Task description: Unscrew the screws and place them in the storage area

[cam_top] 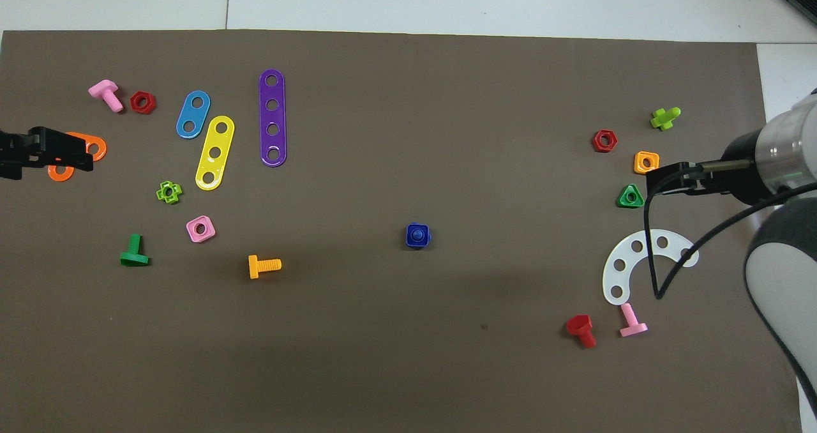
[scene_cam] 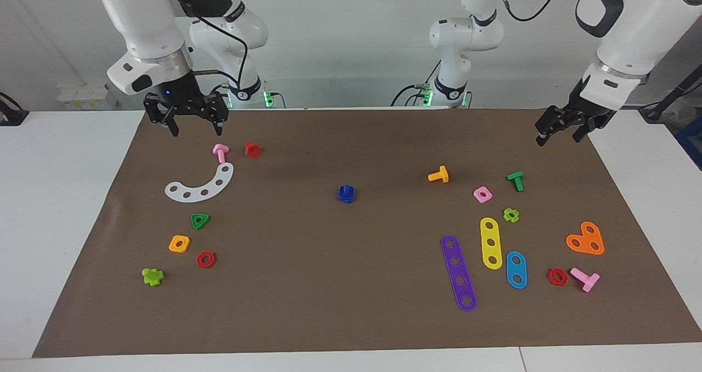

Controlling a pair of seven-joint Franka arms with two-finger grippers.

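**Blue bolt alone mid-mat, both arms up at the mat's ends**

Brown mat [scene_cam: 351,306] covers most of the white worktop [scene_cam: 60,196]; bare white margin shows along the mat's edges at both ends and along the edge farthest from the robots.

The small dark-blue plastic bolt [scene_cam: 346,193] stands upright at the mat's centre, seated in a blue nut. Wide open mat lies all round it; nothing close.

Storage area [scene_cam: 164,224], toward the right arm's end: white curved holed strip [scene_cam: 201,186], green triangular nut [scene_cam: 200,220], orange square nut [scene_cam: 179,243], red hex nut [scene_cam: 206,259], loosely spaced with brown gaps between. A pink T-shaped bolt [scene_cam: 220,152] lies just beside the strip's end nearer the robots.

Toward the left arm's end the parts crowd closer: purple straight strip [scene_cam: 459,273], yellow straight strip [scene_cam: 491,243] and blue short strip [scene_cam: 516,269] lie side by side.

Right gripper [scene_cam: 186,120] hangs in the air over the mat at its own end, above the orange and green nuts' area, fingers spread, holding nothing. Left gripper [scene_cam: 565,126] hangs over the mat at its own end, fingers apart, empty.

No readable writing on any part.
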